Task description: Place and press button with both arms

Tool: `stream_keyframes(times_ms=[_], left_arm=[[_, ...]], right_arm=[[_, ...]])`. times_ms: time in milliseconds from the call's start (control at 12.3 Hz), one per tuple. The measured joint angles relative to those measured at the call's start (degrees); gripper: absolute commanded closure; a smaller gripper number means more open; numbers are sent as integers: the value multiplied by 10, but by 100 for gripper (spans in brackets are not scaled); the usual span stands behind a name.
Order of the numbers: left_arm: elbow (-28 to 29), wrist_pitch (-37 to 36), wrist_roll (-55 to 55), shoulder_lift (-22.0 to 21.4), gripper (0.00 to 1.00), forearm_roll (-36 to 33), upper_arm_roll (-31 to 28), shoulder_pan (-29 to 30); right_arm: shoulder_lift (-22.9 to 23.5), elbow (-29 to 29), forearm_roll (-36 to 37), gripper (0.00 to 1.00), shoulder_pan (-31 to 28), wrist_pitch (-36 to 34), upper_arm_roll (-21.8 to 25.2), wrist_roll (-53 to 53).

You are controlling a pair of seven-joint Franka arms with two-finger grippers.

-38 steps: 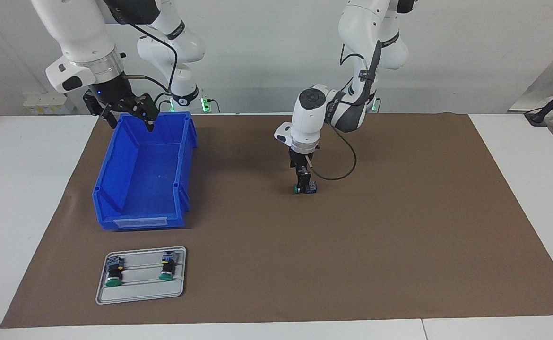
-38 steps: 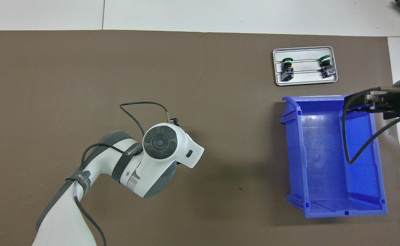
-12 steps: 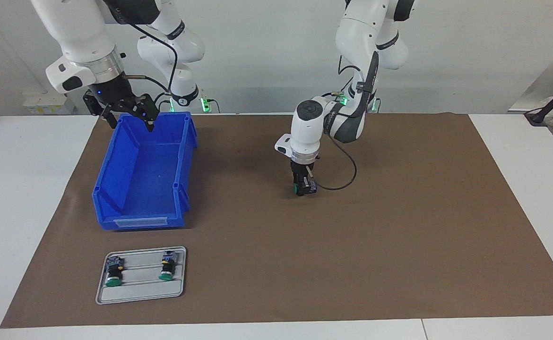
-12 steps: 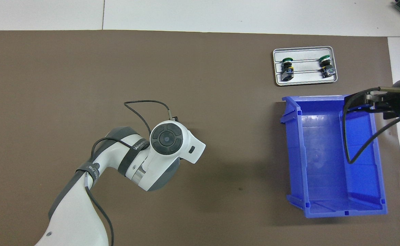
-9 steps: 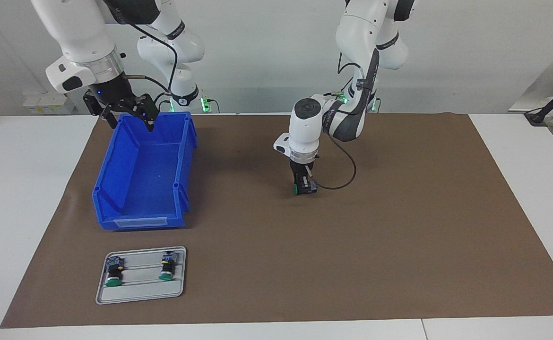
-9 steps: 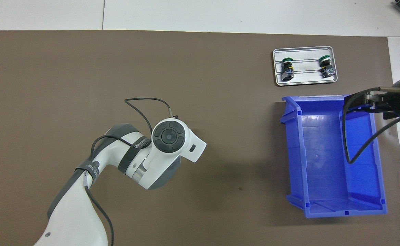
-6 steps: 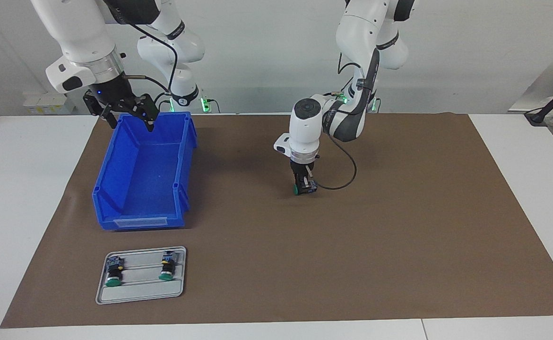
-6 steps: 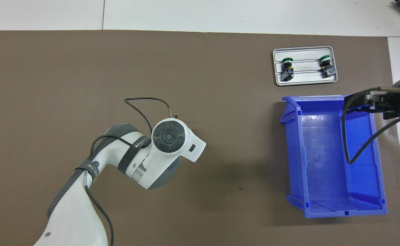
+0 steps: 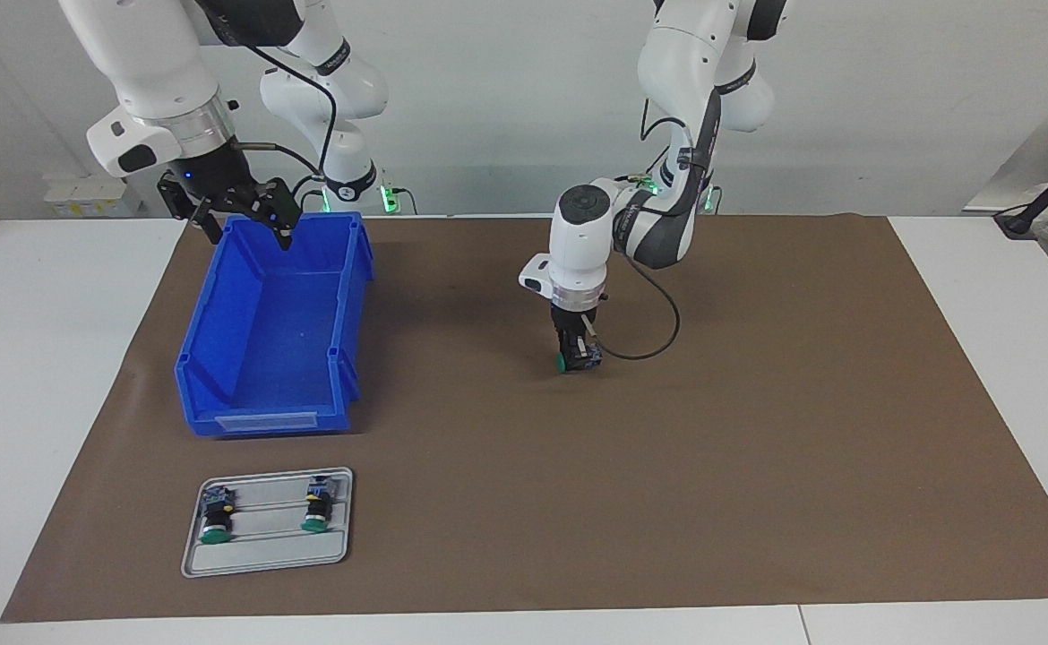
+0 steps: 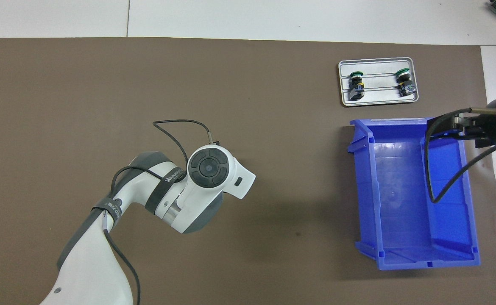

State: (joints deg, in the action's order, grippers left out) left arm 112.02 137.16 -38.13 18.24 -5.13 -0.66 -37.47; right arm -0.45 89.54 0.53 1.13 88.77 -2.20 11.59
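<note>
While your left arm (image 9: 658, 224) reaches down over the middle of the brown mat (image 9: 757, 430), its left hand (image 9: 576, 355) is clenched on the button (image 9: 572, 358), which sits low at the mat's surface near the centre; you cannot tell from here whether it touches the mat. The button lies on its side, a round green cap pointing toward the blue bin (image 9: 273, 331), with a black body and a blue bit at the other end. In the overhead view the arm's wrist covers it.

The white bench (image 9: 31, 403) carries the mat across nearly its whole width, and a pale wall rises at the robots' end. The blue bin stands on the mat toward the right arm's end. Your right arm (image 9: 152, 81) waits there, its right hand (image 9: 239, 224) released, fingers spread, over the bin's end farthest from the robots. Farther from the robots than the bin, a small grey tray (image 9: 264, 560) lies on the mat, holding two other buttons (image 9: 217, 518) side by side, green caps pointing away from the bin.
</note>
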Motion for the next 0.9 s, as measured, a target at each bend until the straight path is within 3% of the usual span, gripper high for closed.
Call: stream_keyframes(times_ms=[163, 488, 895], left_arm=[[-23, 0, 14, 0, 83, 13, -1, 19], [-56, 0, 11, -1, 88, 132, 0, 70], [-75, -46, -154, -7, 89, 399, 1, 168]], right_arm=[[0, 0, 0, 0, 0, 0, 0, 0], [0, 0, 0, 0, 0, 0, 0, 0], [0, 0, 0, 0, 0, 0, 0, 0]])
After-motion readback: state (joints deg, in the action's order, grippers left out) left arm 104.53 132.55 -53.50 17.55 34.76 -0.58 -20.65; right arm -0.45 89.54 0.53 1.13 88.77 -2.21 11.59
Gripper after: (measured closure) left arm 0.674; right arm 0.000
